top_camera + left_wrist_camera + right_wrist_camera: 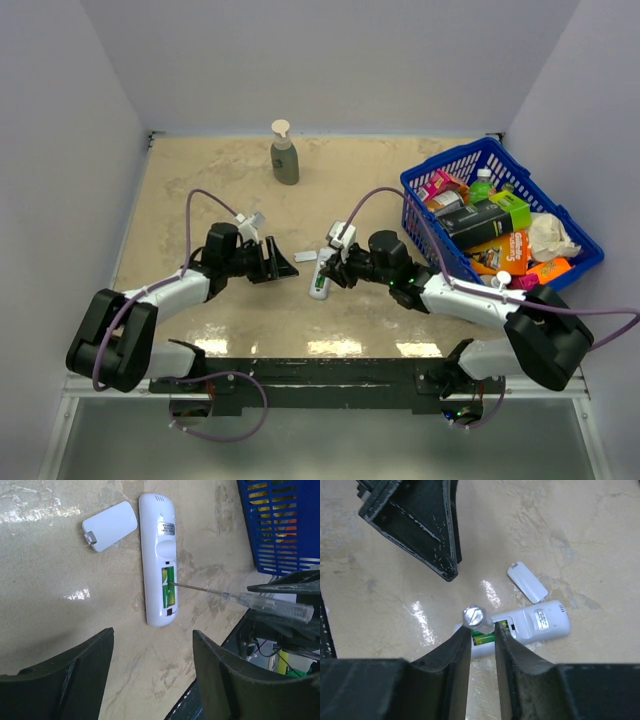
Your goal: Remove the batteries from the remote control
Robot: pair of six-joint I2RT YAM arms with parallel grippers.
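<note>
Right gripper: clamped on stick
Stick tip: touching batteries in remote
Left gripper: wide apart, empty
Cover: beside remote

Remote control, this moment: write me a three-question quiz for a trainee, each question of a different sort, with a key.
1. True or false: the battery cover lies on the table, detached from the remote control.
2. What is the right gripper holding? A: a battery. B: a thin tool with a clear handle. C: nothing.
3. Fill in: the tool's tip reaches the green ____ in the remote control's open recess.

Key: 1 true; 2 B; 3 batteries.
</note>
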